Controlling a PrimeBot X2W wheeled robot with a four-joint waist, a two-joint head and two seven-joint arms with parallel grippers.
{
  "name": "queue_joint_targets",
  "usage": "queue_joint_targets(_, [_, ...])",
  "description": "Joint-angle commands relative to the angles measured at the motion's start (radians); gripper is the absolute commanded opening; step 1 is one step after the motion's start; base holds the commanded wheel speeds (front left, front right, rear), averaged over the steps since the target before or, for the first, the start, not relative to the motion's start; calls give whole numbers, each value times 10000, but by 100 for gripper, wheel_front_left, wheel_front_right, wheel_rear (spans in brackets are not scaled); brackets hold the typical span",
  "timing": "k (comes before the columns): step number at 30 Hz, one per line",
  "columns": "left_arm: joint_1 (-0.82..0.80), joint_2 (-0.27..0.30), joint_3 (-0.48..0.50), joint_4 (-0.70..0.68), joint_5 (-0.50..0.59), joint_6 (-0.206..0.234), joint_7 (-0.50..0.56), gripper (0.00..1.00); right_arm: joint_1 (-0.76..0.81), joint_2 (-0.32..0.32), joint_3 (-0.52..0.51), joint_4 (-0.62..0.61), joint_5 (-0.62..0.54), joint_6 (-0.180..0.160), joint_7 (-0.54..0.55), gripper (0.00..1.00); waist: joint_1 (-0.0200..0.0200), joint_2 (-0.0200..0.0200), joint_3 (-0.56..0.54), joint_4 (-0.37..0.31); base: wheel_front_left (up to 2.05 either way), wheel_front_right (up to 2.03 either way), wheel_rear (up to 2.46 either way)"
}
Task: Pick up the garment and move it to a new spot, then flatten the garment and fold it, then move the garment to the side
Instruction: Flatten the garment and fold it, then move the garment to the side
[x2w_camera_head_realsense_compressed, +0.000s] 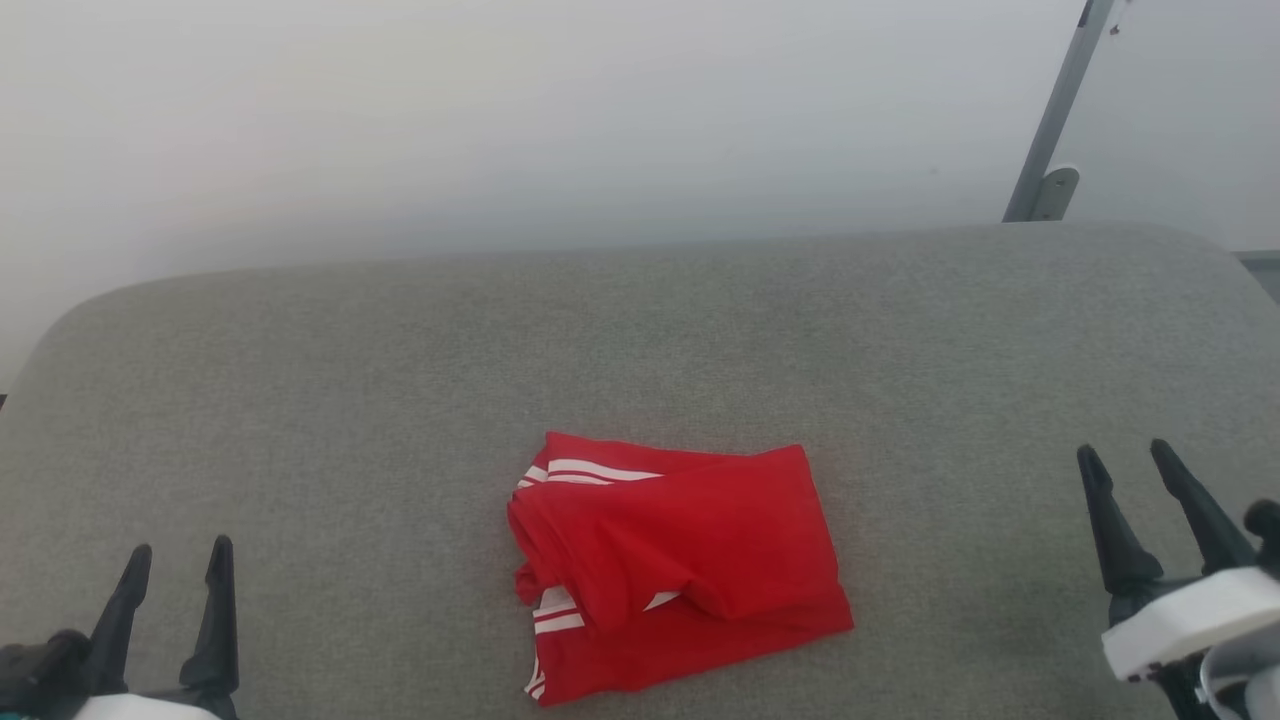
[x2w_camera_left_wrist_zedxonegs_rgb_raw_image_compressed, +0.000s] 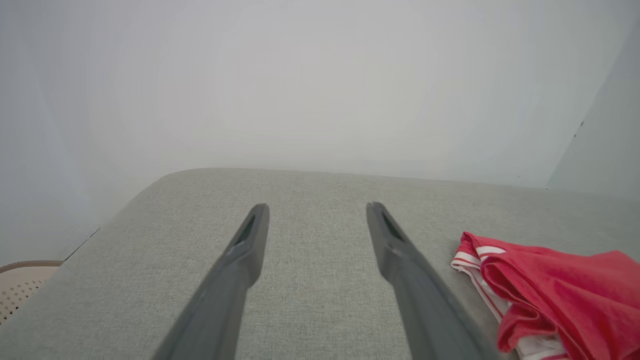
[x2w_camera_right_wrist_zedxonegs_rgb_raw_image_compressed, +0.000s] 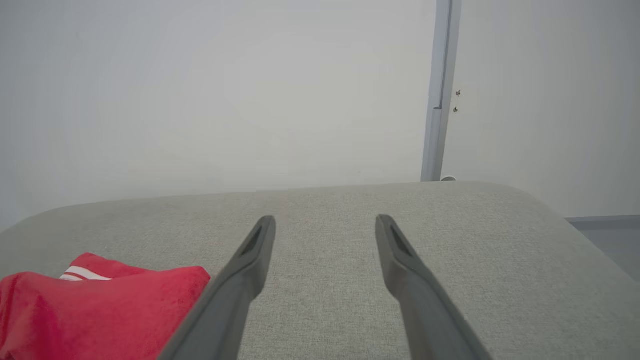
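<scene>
The garment is a red shirt with white striped trim, lying folded in a compact bundle on the grey cushioned surface, near its front middle. It shows at the lower right of the left wrist view and at the lower left of the right wrist view. My left gripper stands open at the lower left, well apart from the shirt, with nothing between its fingers. Off to the lower right my right gripper is open too and holds nothing, its fingers over bare fabric.
A pale wall rises behind the cushioned surface. A grey metal post with a bracket stands at the back right. A beige perforated object sits beyond the surface's left edge. The surface's rounded corners fall away at both sides.
</scene>
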Motion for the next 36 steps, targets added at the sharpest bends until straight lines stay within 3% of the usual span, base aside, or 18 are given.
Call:
queue_joint_targets(1, [149,56,-12,-33,-61,-21,-39,100,238,183,-205,-165,-111,-3,-60,100,0,0,-17,-34,0,0,0])
queue_joint_targets(10, [305,148,-8,-115,-286,-21,-39,100,849,602,-809,-671,-625,-4,-62,100,0,0,-42,-132,0,0,0])
queue_joint_targets(27, [210,136,-171,-177,-374,-21,-39,100,981,684,-783,-746,-632,-4,-64,100,0,0,7,-33,0,0,0])
queue_joint_targets(36, [-13,156,-497,-190,-409,-21,-39,100,573,515,708,-767,454,-4,1069,100,0,0,216,799,0,0,0])
